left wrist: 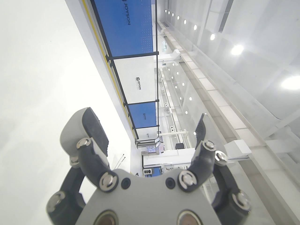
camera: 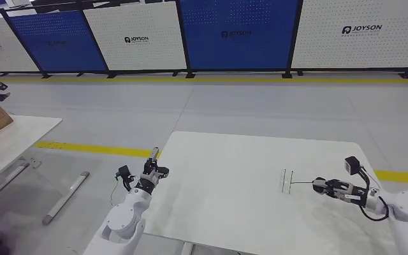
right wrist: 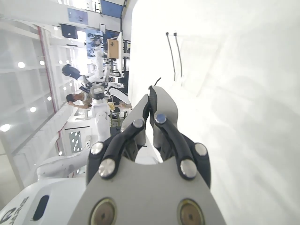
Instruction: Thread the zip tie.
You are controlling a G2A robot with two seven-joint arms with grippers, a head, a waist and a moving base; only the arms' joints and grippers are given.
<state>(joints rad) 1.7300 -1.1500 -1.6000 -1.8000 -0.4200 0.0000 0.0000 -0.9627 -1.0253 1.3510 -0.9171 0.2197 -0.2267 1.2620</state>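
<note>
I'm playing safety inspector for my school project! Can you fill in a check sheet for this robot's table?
Surface: white table with rounded corners.
Job's things: two black zip ties lie side by side on the table; a third zip tie sticks out of the right gripper, towards them.
Clutter: nothing seen.
Grippers: right gripper shut on the third zip tie; left gripper open, holding nothing, at the table's far-left edge.
Cables: black cable loops by the right wrist.
Surroundings: blue and white pegboard panels, yellow floor line, second table.
</note>
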